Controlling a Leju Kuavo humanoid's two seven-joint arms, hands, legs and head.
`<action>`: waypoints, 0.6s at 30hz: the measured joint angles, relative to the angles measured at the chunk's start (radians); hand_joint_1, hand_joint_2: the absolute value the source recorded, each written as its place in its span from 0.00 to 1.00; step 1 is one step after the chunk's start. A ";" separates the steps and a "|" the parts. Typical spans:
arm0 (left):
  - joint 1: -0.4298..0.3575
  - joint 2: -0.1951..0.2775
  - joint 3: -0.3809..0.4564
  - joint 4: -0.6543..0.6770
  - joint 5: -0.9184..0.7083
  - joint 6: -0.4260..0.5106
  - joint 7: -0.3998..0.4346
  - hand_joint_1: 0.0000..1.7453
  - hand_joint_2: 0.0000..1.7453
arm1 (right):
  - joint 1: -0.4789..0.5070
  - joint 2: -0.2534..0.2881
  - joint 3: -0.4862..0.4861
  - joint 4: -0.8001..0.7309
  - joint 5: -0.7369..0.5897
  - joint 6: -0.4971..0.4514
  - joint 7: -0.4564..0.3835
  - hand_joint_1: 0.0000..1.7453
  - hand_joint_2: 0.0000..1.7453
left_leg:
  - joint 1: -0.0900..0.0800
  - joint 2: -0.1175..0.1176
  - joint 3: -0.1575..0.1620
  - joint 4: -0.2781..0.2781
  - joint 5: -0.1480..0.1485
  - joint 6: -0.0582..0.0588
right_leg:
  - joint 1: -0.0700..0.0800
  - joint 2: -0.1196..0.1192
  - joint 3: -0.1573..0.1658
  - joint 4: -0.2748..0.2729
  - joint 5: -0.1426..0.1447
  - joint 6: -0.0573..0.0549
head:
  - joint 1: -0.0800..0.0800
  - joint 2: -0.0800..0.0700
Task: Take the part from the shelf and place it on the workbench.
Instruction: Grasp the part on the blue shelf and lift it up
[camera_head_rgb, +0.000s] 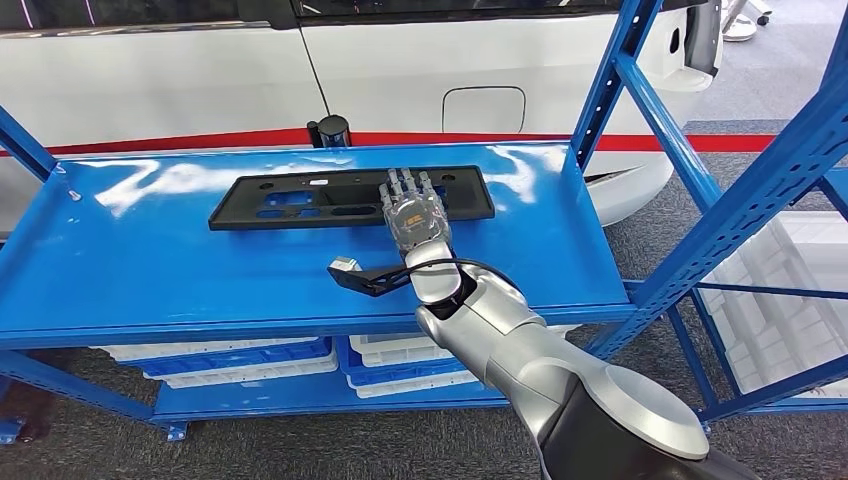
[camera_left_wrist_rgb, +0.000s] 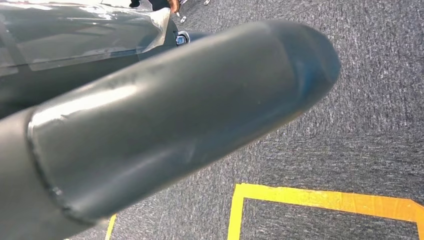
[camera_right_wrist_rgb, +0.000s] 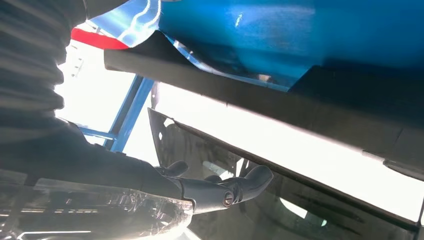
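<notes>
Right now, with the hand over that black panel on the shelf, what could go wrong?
The right hand lies flat over the long black panel, off toward one end, so a lift may tip it. Its fingers may slide on the black panel. The shelf post stands close by.

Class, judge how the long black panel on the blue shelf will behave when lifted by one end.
The black panel looks thin with cut-outs, so probably light, and may flex. Lying flat, it won't roll. The glossy blue shelf suggests it slides easily when pushed.

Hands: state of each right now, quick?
Left hand: cannot be told; its fingers are not shown.
Right hand: open, fingers extended flat over the black part on the shelf, holding nothing.
</notes>
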 joint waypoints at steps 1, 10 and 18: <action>0.000 0.000 0.001 0.000 0.000 0.000 0.000 0.00 0.00 | 0.000 0.000 0.000 0.000 0.000 0.000 0.000 0.00 1.00 | 0.000 0.000 0.000 0.000 0.000 0.000 | 0.000 0.000 0.000 0.000 0.000 0.000 | 0.000 0.000; -0.001 0.000 0.003 0.001 -0.001 -0.005 -0.001 0.00 0.00 | 0.000 0.000 0.000 0.000 -0.004 0.000 -0.005 0.00 1.00 | 0.000 0.000 0.000 0.000 0.000 0.000 | 0.000 0.000 0.000 0.000 0.000 0.000 | 0.000 0.000; -0.002 0.001 0.009 0.002 -0.003 -0.012 -0.004 0.00 0.00 | 0.007 0.000 -0.002 0.000 -0.020 0.001 -0.004 0.00 1.00 | 0.000 0.000 0.000 0.000 0.000 0.000 | 0.000 0.000 0.000 0.000 0.000 0.000 | 0.000 0.000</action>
